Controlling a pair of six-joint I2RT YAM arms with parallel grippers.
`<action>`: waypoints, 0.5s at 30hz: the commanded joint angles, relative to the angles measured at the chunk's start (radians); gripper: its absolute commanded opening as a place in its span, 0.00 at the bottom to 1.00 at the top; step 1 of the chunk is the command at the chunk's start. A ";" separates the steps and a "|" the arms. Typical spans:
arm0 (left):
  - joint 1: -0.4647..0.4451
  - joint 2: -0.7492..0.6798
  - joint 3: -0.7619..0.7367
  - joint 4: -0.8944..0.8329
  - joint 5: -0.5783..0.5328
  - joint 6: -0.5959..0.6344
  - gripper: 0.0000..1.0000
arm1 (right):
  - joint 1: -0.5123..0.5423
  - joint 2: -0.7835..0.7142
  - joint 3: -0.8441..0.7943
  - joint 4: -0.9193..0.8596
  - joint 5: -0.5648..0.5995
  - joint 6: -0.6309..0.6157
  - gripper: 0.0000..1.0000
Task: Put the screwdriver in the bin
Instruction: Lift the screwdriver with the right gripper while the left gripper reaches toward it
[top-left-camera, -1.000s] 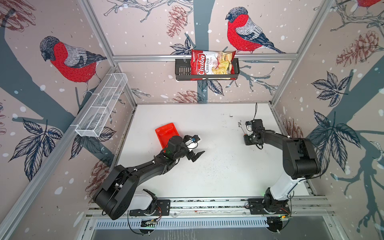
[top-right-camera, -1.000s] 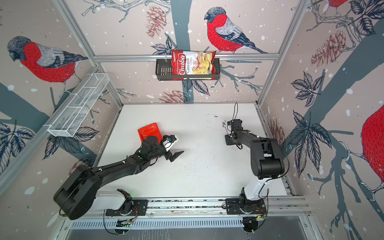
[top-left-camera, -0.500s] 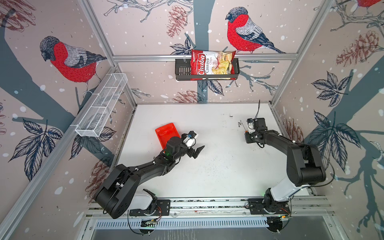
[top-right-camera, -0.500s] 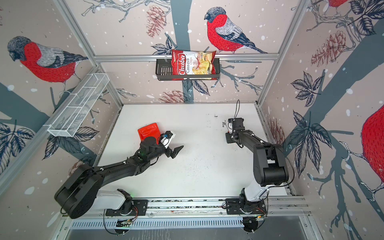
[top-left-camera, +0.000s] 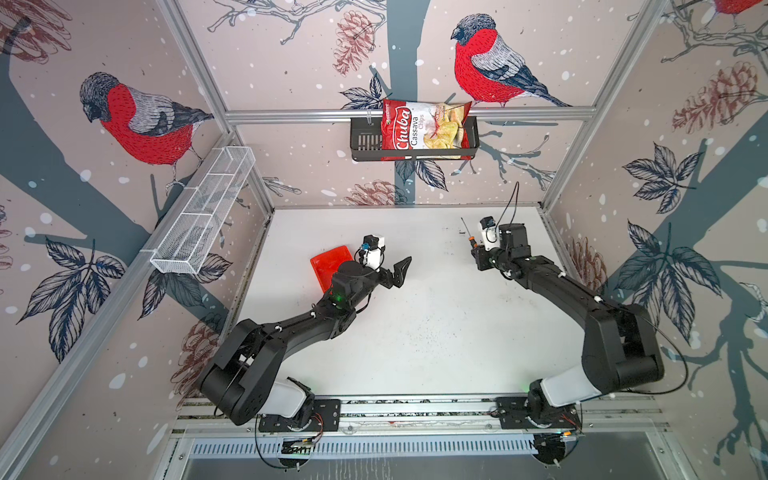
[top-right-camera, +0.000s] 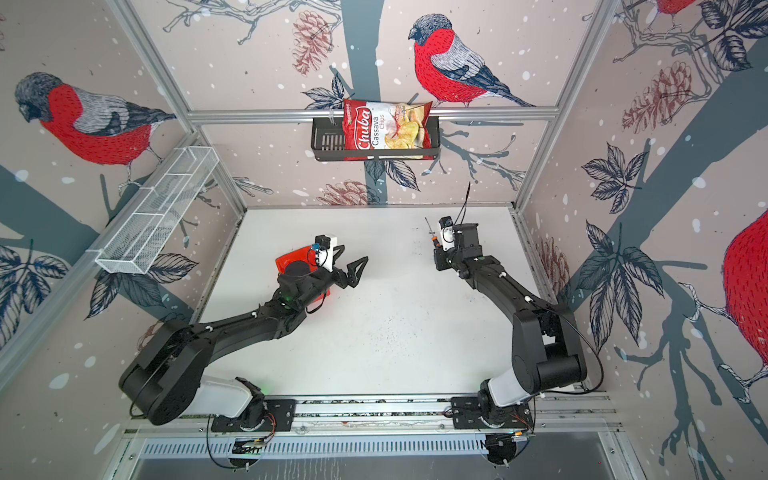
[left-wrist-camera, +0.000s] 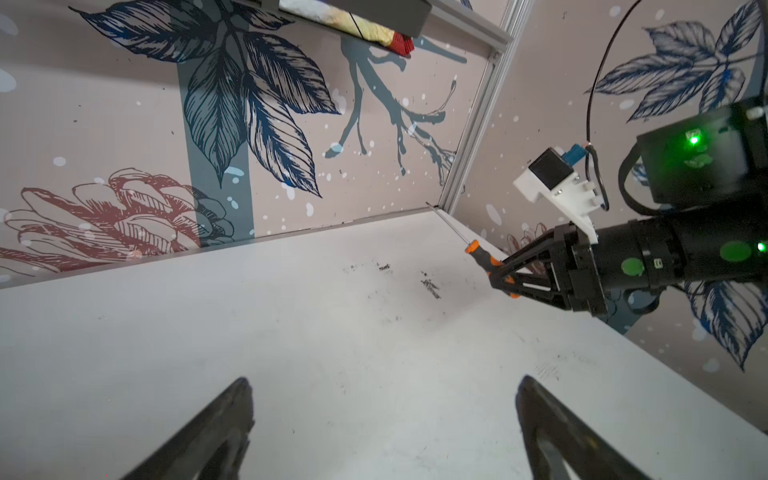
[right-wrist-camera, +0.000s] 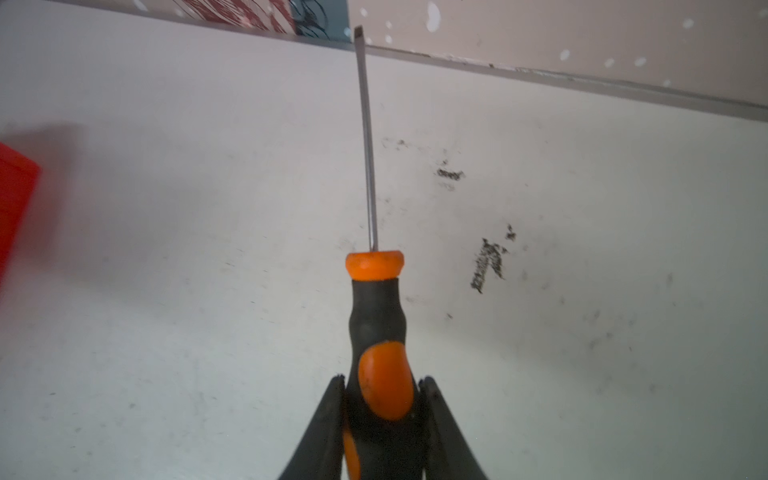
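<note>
R gripper (right-wrist-camera: 380, 380) has edged off toward the table's (top-left-camera: 415, 332) middle, jaws clamped on the screwdriver (right-wrist-camera: 376, 332); L gripper (left-wrist-camera: 384, 382) has swung up to face it, jaws wide apart, empty; prob. a handover coming. Screwdriver's airborne near the far right corner: orange-black handle, thin shaft aimed at the far edge; bin (top-left-camera: 328, 259) sits by the left edge, partly under the L arm.

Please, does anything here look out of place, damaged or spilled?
Nothing looks spilled or broken. Dark scuff marks stain the white table near the screwdriver held in the right gripper, and the Chuba chips bag sticks out above its black wall basket.
</note>
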 joint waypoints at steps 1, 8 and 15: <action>0.002 0.022 0.038 0.084 0.048 -0.104 0.97 | 0.033 -0.018 0.006 0.089 -0.089 0.005 0.25; 0.002 0.098 0.071 0.226 0.129 -0.207 0.96 | 0.129 -0.019 0.016 0.184 -0.175 0.007 0.25; 0.001 0.143 0.092 0.320 0.126 -0.288 0.93 | 0.187 -0.012 0.023 0.258 -0.230 0.053 0.25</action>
